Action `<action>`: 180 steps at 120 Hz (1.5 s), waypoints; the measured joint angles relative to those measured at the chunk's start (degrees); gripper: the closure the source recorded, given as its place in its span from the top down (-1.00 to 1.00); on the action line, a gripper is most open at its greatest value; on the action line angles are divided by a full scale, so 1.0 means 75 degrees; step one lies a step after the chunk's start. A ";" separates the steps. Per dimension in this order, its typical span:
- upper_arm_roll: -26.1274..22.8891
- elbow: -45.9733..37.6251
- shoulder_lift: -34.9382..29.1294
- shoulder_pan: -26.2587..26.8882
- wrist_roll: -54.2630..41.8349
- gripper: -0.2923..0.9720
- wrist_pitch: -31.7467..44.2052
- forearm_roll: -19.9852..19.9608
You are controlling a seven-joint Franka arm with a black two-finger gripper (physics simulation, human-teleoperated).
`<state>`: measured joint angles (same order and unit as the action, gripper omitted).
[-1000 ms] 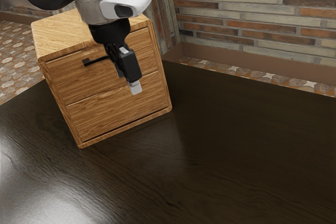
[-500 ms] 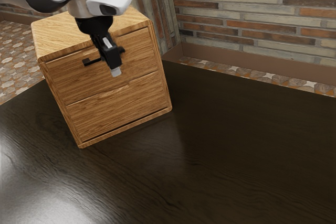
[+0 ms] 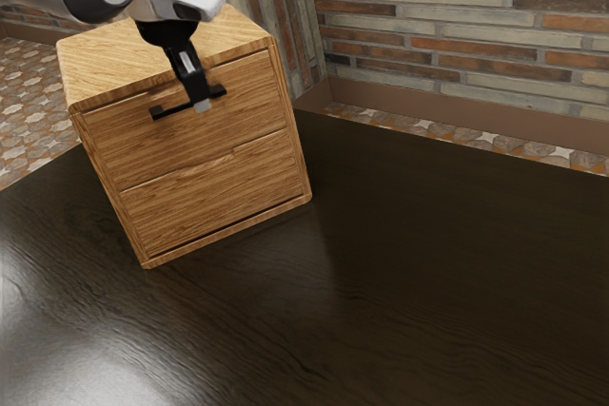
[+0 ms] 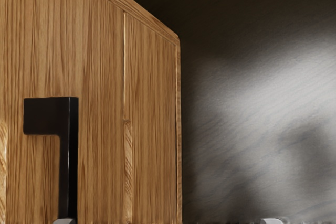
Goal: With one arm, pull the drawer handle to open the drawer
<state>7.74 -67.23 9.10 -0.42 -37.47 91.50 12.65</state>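
**Wide claw at the top drawer's handle, drawer flush**

The wooden cabinet (image 3: 124, 54) stands in the upper left of the exterior view, on the dark desk (image 3: 400, 282). Its two drawer fronts face the camera. The upper drawer (image 3: 243, 106) sits flush with the cabinet's front, as does the lower drawer (image 3: 209, 192).

The black handle (image 3: 176, 106) is a slim bar across the upper drawer's front, slanting up toward the exterior view's right. The arm comes in from the upper left corner, and its claw (image 3: 197, 97) hangs down over the cabinet's front edge, right at the handle. One black finger with a pale tip crosses the bar.

In the wrist view the handle (image 4: 67, 161) runs along the oak front, with its square bracket at the far end. Two pale fingertips (image 4: 64, 221) show far apart: one just by the bar, the other out over the desk (image 4: 262, 103). The claw is spread wide and grips nothing.

A brick wall (image 3: 457, 7) rises behind the desk, and a patterned tile floor (image 3: 24, 130) shows at the left edge.
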 joint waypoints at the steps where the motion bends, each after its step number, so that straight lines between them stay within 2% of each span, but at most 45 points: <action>1: 0.0010 0.0018 0.0013 -0.0004 -0.0012 0.14 0.0006 0.0002; 34: 0.0345 0.0229 0.0312 0.0008 -0.0273 0.18 0.0106 0.0093; 63: 0.0589 0.0223 0.0424 0.0003 -0.0274 0.04 0.0116 0.0129; 114: 0.0630 0.0208 0.0652 -0.0148 -0.0153 -0.03 0.0137 0.0122; 180: 0.0612 0.0065 0.0706 -0.0157 -0.0103 -0.24 0.0252 -0.0090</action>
<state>12.33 -66.74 14.40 -1.59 -38.24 93.40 11.98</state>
